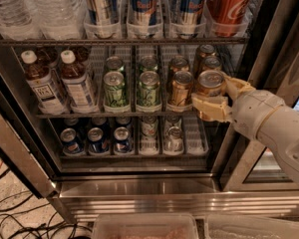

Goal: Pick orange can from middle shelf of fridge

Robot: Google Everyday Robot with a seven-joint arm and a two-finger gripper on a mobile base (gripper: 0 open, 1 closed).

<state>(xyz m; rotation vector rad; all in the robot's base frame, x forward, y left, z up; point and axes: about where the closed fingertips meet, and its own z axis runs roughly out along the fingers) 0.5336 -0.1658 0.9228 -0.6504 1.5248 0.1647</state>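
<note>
The fridge (269, 14) stands open in front of me. Its middle shelf (114, 114) carries four brown tea bottles (42, 83), two lanes of green cans (114, 88) and lanes of orange cans (181, 87). My cream gripper (218, 96) reaches in from the right at the shelf's right end. It is shut on an orange can (211, 82), with one finger (209, 109) in front of the can and the other behind it on the right. The can is upright, level with the front row.
The top rack holds water bottles (55, 9), tall blue-silver cans (142, 4) and a red Coca-Cola can (229, 4). The bottom rack holds blue Pepsi cans (94, 139). The dark door edge (249, 73) stands just right of the gripper. Cables (10, 218) lie on the floor at left.
</note>
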